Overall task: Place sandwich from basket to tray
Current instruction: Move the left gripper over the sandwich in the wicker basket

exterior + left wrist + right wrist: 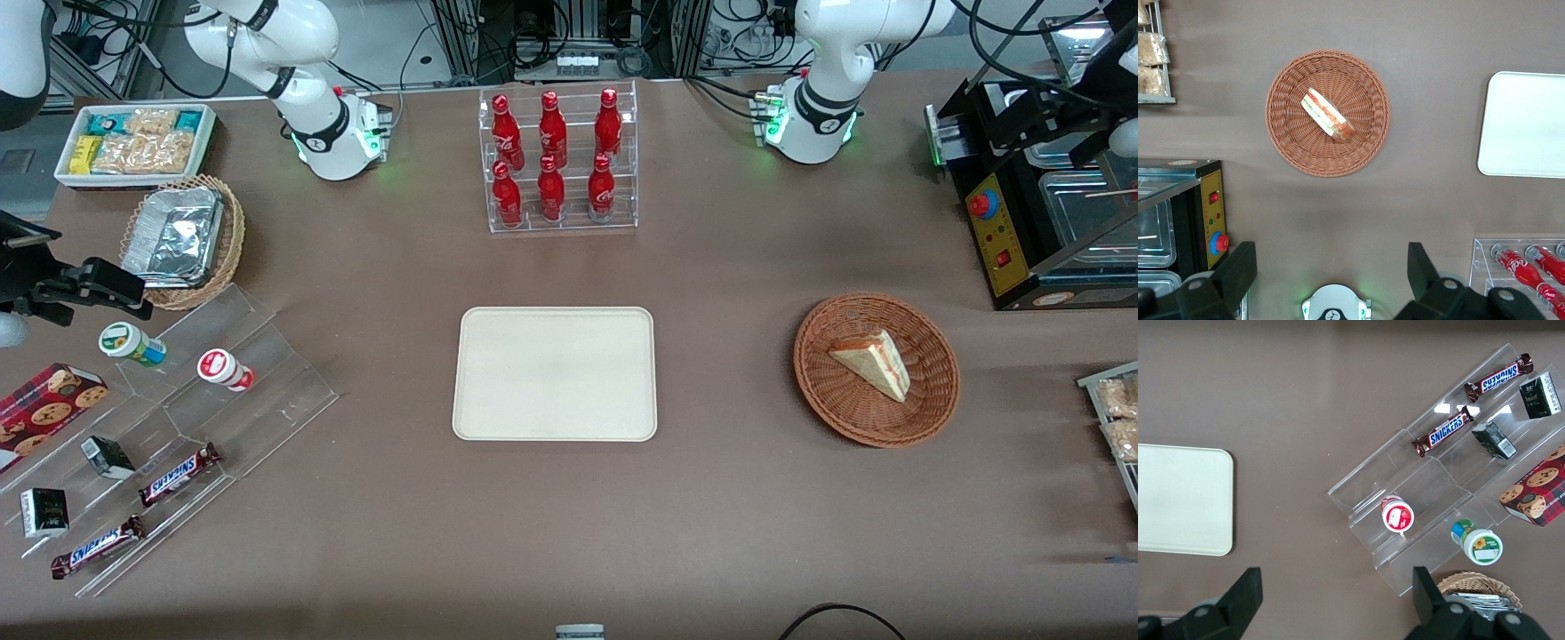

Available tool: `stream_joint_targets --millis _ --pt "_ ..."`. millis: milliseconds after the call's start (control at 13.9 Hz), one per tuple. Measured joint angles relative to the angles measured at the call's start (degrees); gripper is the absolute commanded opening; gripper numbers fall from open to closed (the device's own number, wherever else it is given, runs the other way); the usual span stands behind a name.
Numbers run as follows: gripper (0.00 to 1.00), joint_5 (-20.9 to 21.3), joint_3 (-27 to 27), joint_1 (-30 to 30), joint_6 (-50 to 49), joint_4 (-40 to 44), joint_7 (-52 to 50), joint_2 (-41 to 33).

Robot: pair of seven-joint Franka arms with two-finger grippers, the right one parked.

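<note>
The sandwich lay in the wicker basket, well apart from the bare tray. The left gripper hung high above the table, fingers spread wide, apparently ready to descend.

tray bare | acrylic stand: Snickers bars, cups

Robot lab, probably, cable racks, mock shop table
</note>
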Motion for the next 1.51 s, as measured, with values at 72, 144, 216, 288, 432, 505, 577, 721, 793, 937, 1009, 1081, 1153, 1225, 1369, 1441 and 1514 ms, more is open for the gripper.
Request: stream_joint_targets --millis 72,144,216,288,432,505,577,721,793,937,1009,1081,1153,1225,1369,1441,1514 --pt "1.0 0.04 0.0 0.03 -0.24 0.0 0.0 0.01" --pt "1.0 0.11 0.03 0.14 -0.86 0.0 0.0 0.08" --pt "1.0 0.21 0.09 0.32 -1.26 -0.07 0.0 0.35" --pt "1.0 0.73 0.13 0.69 -1.31 -0.27 -0.02 1.02" --pt "1.0 2.26 0.25 2.21 -1.14 -0.64 -0.59 4.2" --pt "1.0 2.41 0.28 2.79 -0.64 -0.81 -2.3 6.28" --pt "1.0 2.51 0.29 3.06 0.8 -1.32 -5.21 8.38" --pt "1.0 2.6 0.19 3.08 6.64 -4.31 -13.61 11.68" --pt "1.0 2.6 0.1 3.07 10.29 -6.74 -18.25 12.5" --pt "1.0 2.6 -0.06 3.06 18.2 -12.79 -27.0 13.02" --pt "1.0 2.59 -0.09 3.06 21.63 -15.57 -30.55 13.08" --pt "1.0 2.59 -0.1 3.06 25.29 -18.3 -34.08 13.17" --pt "1.0 2.58 -0.13 3.04 28.59 -20.68 -36.91 13.34" --pt "1.0 2.58 -0.18 2.97 31.33 -22.69 -39.33 13.69" --pt "1.0 2.58 -0.29 2.82 36.4 -26.01 -42.38 15.06" --pt "1.0 2.58 -0.34 2.8 39.49 -27.61 -43.1 15.93" --pt "1.0 2.58 -0.36 2.8 42.84 -29.32 -43.87 16.87"
